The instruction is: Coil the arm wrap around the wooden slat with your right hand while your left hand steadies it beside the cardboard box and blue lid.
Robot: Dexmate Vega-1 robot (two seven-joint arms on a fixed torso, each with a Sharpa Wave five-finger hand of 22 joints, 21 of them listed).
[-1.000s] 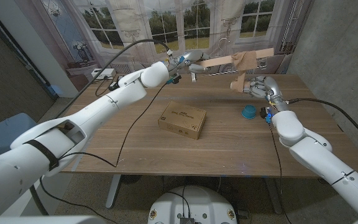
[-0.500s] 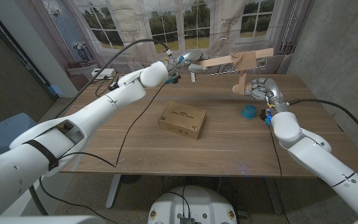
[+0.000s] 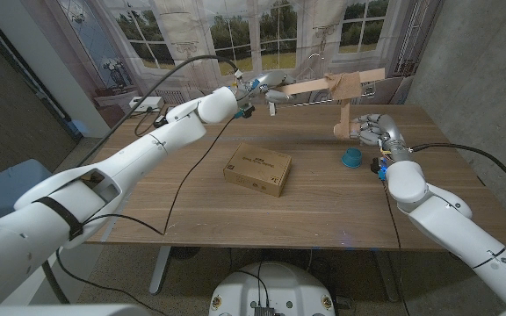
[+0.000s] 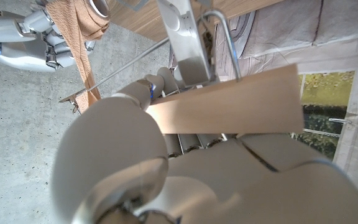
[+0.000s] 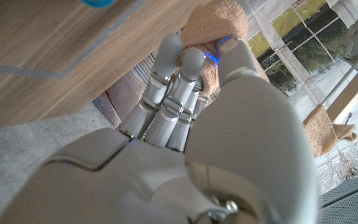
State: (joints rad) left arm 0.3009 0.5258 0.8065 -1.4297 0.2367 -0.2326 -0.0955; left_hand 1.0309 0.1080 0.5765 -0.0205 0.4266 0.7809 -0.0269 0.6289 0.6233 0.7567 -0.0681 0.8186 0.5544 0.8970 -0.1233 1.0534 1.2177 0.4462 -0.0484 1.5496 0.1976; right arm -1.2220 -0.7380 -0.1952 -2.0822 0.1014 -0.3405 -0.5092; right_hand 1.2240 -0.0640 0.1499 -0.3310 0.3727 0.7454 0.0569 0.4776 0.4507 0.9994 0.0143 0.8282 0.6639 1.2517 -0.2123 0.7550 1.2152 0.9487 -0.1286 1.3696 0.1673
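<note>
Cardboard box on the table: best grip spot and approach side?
Judging by its pose, grip the cardboard box across its two long side faces, coming straight down from above. It lies flat and low on the table, with bare wood around it, so fingers can drop beside both sides.

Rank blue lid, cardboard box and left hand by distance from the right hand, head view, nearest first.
From the right hand:
1. Blue lid, on the table just beside it.
2. Cardboard box, mid-table toward the robot's left.
3. Left hand, raised at the far side, holding the wooden slat.

Wooden table (image 3: 323, 206) — window backdrop (image 3: 235, 31); concrete wall (image 3: 477, 61)
</note>
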